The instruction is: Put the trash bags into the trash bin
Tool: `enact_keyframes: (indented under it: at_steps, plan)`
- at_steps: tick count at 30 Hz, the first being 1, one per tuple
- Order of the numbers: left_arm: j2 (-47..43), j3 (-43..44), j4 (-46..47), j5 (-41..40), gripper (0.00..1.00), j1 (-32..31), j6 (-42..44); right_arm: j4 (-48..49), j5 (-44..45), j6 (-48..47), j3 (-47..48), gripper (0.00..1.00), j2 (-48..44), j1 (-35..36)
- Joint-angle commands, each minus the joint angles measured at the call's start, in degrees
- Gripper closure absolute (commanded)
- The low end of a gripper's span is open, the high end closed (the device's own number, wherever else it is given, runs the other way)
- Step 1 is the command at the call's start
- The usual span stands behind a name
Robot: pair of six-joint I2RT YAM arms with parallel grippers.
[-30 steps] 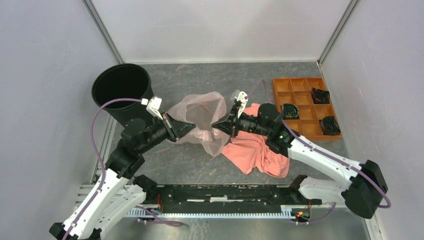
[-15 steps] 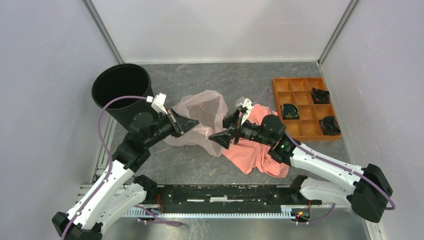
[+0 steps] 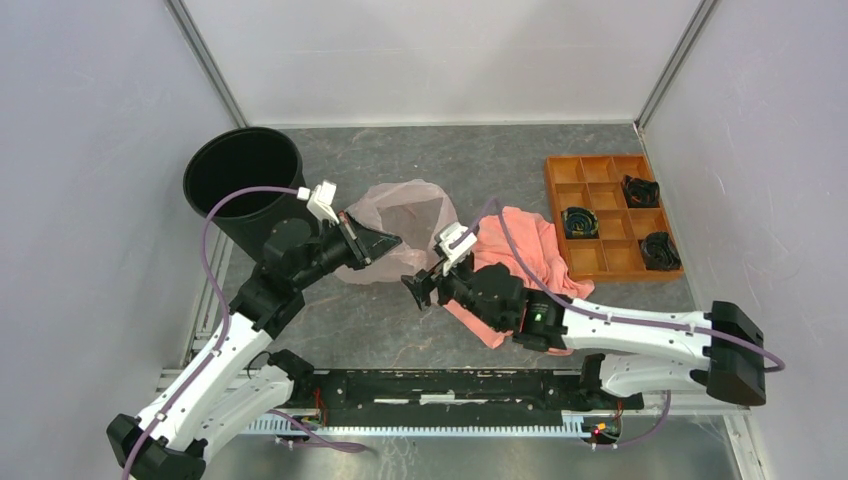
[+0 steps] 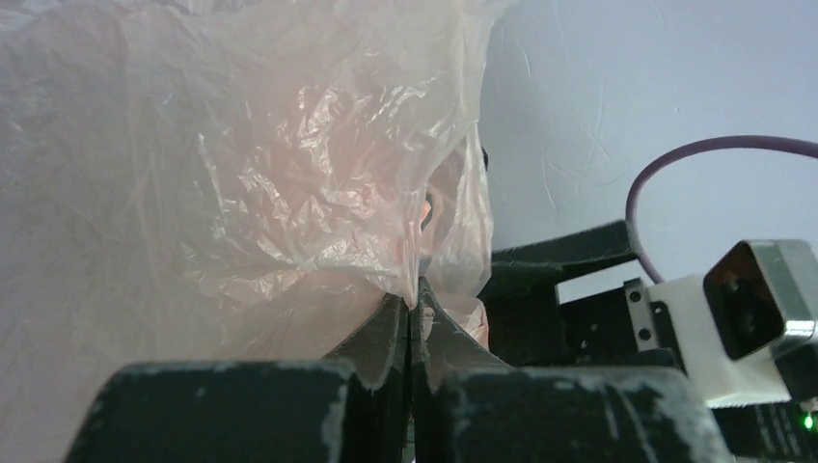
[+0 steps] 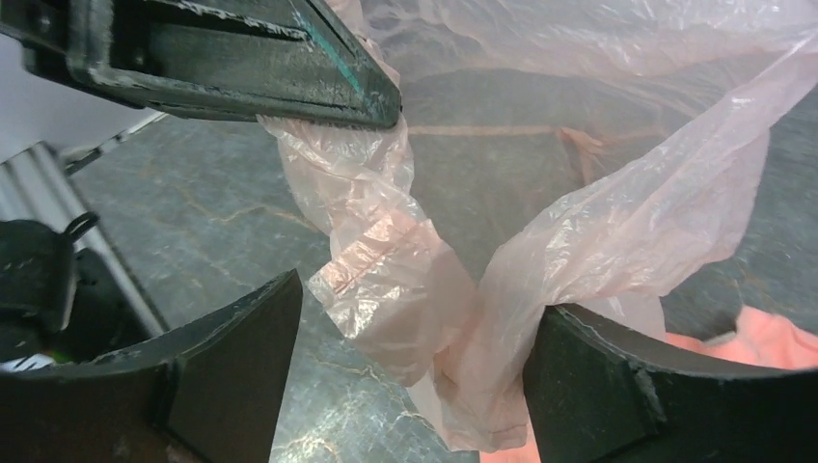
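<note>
Pinching thin pale-pink plastic bag in shut left jaws | right jaws wide open, empty | careful, one-sided hold: you could snag it on black round bin

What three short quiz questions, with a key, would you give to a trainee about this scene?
1. True or false: the left tool is shut on the trash bag.
2. In the top view, where does the trash bin stand? A upper left; B upper right; C lower centre.
3. Fill in: the right tool has its jaws ____, with a fold of the bag hanging between them.
Key: 1 true; 2 A; 3 open.
</note>
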Motion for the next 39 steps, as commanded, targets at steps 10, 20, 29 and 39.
enact_keyframes:
  at_steps: [10,20,29,39]
  plan:
    - [-2.36,8.34,-10.48,-6.86,0.47,0.18,11.23,8.03,22.27,-14.30,-1.54,0.99,-0.27,1.04]
    - [12.05,33.36,-34.52,-59.09,0.01,0.27,28.92,5.67,11.31,-12.84,-12.77,1.00,-15.37,-3.92]
    - [29.89,43.54,-31.33,-60.30,0.00,9.56,35.35,0.87,8.14,-14.93,-11.87,1.00,-20.80,-3.95]
    - [33.27,38.69,-26.39,-50.19,0.36,15.21,37.53,-1.14,7.83,-15.26,-12.66,0.99,-27.04,-3.89]
